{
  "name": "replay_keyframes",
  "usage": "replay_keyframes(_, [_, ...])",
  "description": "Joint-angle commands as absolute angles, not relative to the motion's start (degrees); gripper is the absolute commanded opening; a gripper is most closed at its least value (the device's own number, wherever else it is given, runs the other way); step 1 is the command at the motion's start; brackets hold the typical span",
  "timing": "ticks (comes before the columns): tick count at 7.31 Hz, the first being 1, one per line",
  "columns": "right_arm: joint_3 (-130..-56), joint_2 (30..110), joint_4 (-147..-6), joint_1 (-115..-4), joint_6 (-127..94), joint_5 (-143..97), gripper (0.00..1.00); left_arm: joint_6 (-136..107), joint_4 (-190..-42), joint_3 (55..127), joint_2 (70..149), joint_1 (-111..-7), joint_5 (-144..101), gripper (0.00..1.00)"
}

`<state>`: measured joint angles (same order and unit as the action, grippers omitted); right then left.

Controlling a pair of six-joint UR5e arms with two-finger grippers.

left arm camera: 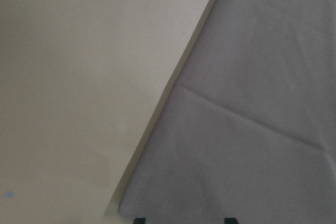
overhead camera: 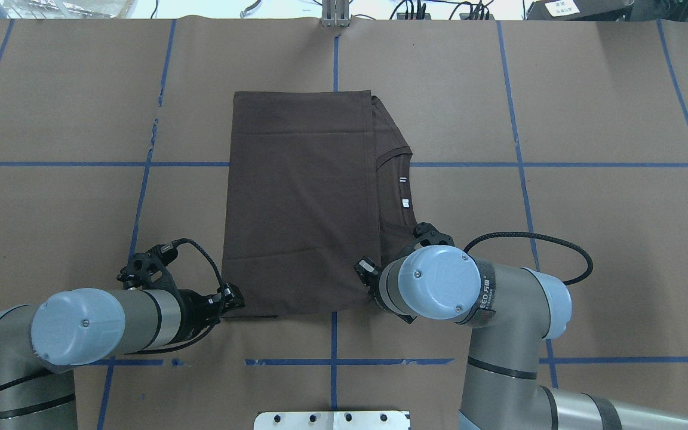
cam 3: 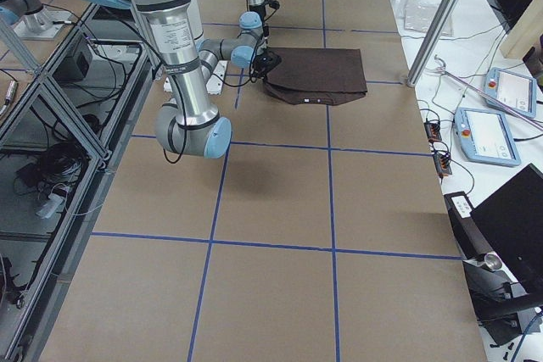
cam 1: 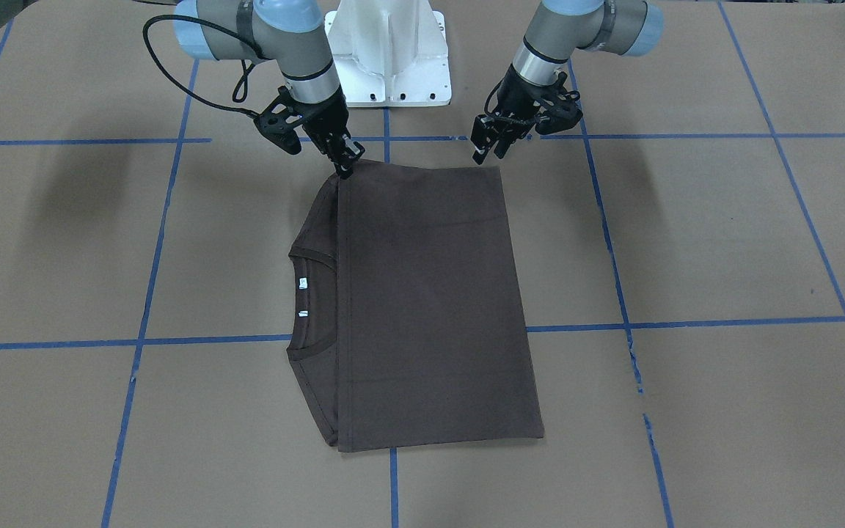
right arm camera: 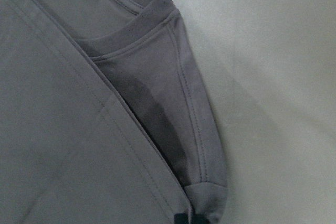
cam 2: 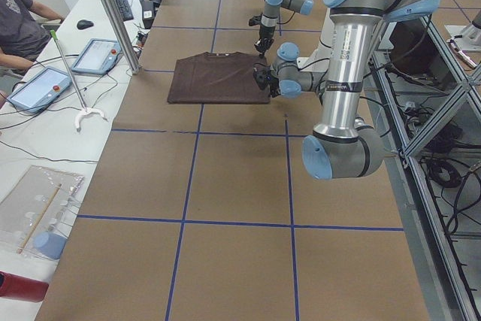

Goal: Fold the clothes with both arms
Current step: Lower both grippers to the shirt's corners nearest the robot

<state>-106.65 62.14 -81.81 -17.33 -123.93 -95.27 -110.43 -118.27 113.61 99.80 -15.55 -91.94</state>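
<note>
The dark grey-brown T-shirt (cam 1: 430, 308) lies folded flat mid-table, its ribbed collar (cam 1: 312, 257) and white tags (cam 1: 303, 283) showing beside the folded-over panel. It also shows from overhead (overhead camera: 302, 203). My right gripper (cam 1: 345, 163) is shut on the shirt's near corner on the collar side; in the right wrist view its tips (right arm camera: 187, 219) sit close together on the fabric edge (right arm camera: 205, 182). In the overhead view it is hidden under its wrist. My left gripper (cam 1: 487, 149) is open, just off the other near corner (overhead camera: 233, 298). In its wrist view the tips (left arm camera: 182, 220) stand apart over fabric (left arm camera: 252, 129).
The white pedestal (cam 1: 389, 59) stands at the robot's side between the arms. The brown paper table carries blue tape lines (cam 1: 393, 477). In the exterior left view an operator (cam 2: 19, 28), tablets (cam 2: 98, 54) and a metal post (cam 2: 113, 13) are beyond the table's far edge.
</note>
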Motion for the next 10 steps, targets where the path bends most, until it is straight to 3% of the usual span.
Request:
replay_keyframes(1, [-106.7, 62.14, -81.83, -17.4, -123.93, -95.27, 0.0, -110.13, -116.98, 112.68, 99.93, -15.38, -91.67, 0.59])
replay_keyframes(5, [-106.96, 62.14, -81.83, -17.49, -123.84, -95.36, 0.0, -109.95, -116.98, 110.31, 100.46, -15.12, -90.35, 0.57])
replay_keyframes(7, [-107.05, 62.23, -81.83, -17.49, -123.84, -95.36, 0.0, -109.95, -116.89, 110.04, 100.63, -15.12, -90.35, 0.52])
replay_keyframes(8, [-107.14, 62.23, -81.83, -17.49, -123.84, -95.45, 0.0, -110.3, -116.89, 110.04, 100.72, -15.12, -90.35, 0.34])
replay_keyframes(9, [-107.14, 62.14, -81.83, -17.49, -123.84, -95.45, 0.0, -110.3, -116.89, 110.04, 100.72, -15.12, -90.35, 0.0])
replay_keyframes(10, [-107.14, 62.14, -81.83, -17.49, -123.84, -95.45, 0.0, -110.3, -116.89, 110.04, 100.72, -15.12, -90.44, 0.0])
